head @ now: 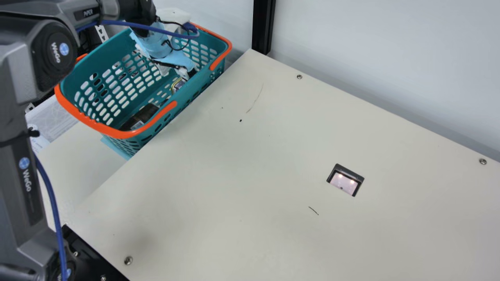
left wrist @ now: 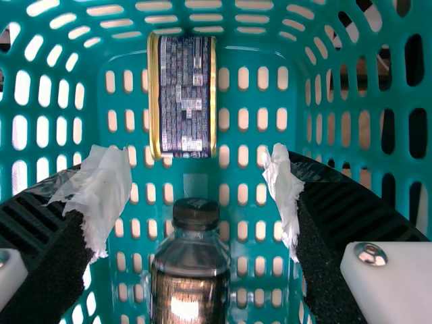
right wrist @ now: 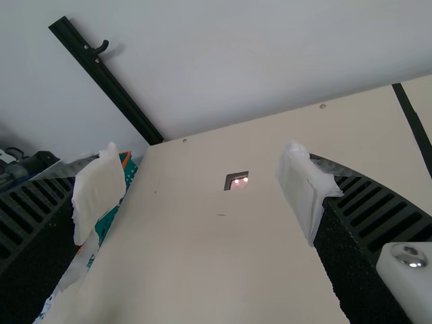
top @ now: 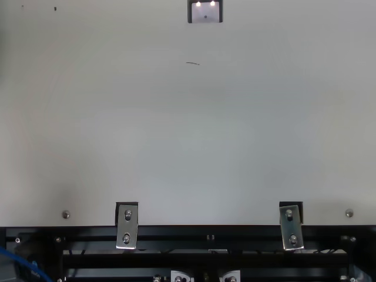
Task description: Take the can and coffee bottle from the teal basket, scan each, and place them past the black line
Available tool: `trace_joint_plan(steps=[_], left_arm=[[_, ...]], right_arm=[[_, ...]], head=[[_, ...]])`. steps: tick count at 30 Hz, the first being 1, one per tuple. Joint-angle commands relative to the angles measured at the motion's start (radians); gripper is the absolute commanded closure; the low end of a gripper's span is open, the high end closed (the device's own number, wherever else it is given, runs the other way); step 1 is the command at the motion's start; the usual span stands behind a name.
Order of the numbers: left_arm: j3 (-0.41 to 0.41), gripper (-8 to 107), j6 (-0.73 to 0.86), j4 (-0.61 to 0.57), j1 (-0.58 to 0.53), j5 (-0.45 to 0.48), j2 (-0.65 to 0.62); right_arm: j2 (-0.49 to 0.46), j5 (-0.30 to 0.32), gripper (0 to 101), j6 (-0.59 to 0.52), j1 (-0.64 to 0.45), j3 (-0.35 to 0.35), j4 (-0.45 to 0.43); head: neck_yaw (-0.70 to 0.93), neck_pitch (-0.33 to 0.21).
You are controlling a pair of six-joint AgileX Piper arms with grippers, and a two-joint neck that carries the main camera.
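Picking seems in hand: the left fingers (left wrist: 101,185) hang spread over the can (left wrist: 183,98) and coffee bottle (left wrist: 190,277) in the teal basket (head: 117,133); next, centre on one, descend, close; the right fingers (right wrist: 307,189) are spread too

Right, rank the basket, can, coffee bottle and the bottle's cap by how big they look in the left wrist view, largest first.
1. Basket
2. Can and coffee bottle: too alike to rank, and the bottle is cut off by the view's edge
3. Bottle's cap
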Motion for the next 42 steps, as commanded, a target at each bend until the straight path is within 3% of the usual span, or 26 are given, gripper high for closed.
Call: trace_joint_plan(steps=[1,34,35,36,42], left_arm=[[-0.023,9,0.0,0.004,0.0,0.002,0.023],[-0.363,9,-0.079,0.1,-0.031,0.124,0.321],[-0.367,32,-0.088,0.105,-0.033,0.125,0.324],[-0.366,89,-0.098,0.111,-0.034,0.123,0.324],[-0.35,89,-0.151,0.119,-0.026,0.112,0.293]], right_arm=[[0.0,0.0,0,0.0,0.0,0.0,0.0],[0.0,0.0,0,0.0,0.0,0.0,0.0],[0.0,0.0,0,0.0,0.0,0.0,0.0],[0.0,0.0,0,0.0,0.0,0.0,0.0],[0.0,0.0,0,0.0,0.0,0.0,0.0]], head=[[0.012,-0.018],[0.012,-0.018],[0.012,-0.018],[0.012,-0.018],[0.012,-0.018]])
